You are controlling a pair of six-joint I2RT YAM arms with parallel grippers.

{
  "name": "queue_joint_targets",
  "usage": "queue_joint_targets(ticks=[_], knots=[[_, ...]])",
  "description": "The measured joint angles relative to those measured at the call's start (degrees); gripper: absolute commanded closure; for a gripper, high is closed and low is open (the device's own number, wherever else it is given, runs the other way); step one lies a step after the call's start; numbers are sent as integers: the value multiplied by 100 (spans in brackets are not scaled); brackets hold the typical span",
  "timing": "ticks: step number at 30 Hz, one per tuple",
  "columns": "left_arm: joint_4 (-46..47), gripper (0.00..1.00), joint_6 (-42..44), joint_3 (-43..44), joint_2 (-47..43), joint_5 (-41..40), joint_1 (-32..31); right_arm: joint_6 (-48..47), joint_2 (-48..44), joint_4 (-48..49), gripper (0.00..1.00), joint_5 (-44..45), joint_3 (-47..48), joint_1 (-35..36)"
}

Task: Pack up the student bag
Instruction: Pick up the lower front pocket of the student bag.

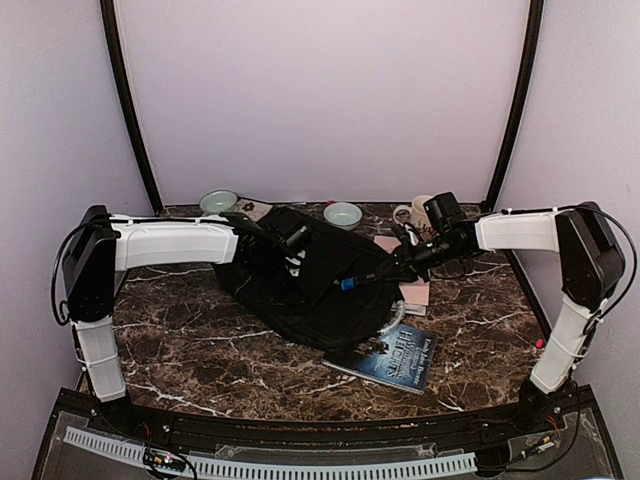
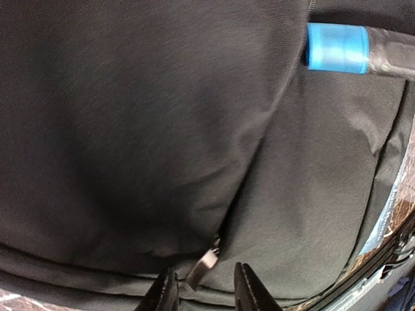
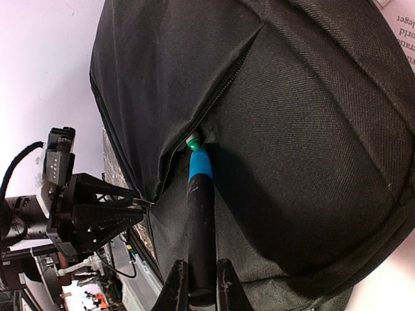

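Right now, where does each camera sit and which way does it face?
Top external: above and behind, looking down on the brown marble table and large black fabric backpack; left arm and right arm show.
Left wrist: on the left arm, facing the backpack close up; the left jaws, parted, sit behind a silver zipper pull.
Right wrist: on the right arm, facing the backpack's zipper; the right jaws clamp a blue-banded black pen.
Shared: both wrist views show that pen's blue band.

I see the student bag [image 1: 300, 290] lying mid-bench [image 1: 190, 350]. My left jaws are over it from 9 o'clock. My right jaws, at 3 o'clock, hold a blue-banded pen [image 1: 352, 283] against it. A book [image 1: 392, 355] lies at 5 o'clock.
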Motion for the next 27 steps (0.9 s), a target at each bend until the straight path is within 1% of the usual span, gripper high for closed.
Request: queue_joint_targets(ticks=[4,10,11,15,27], knots=[[-20,85,72,111,107,-4,0,87,223,-144,100,-7,326,-26],[-59,86,120,133,210,-24,0,109,348,-361,100,15,608,-35],[-63,88,125,133,214,-37,0,107,363,-389,100,20,627,-35],[-61,100,129,133,219,-83,-2,109,369,-422,100,26,634,-35],[-59,100,129,144,190,-125,-9,407,387,-374,100,35,636,-37]])
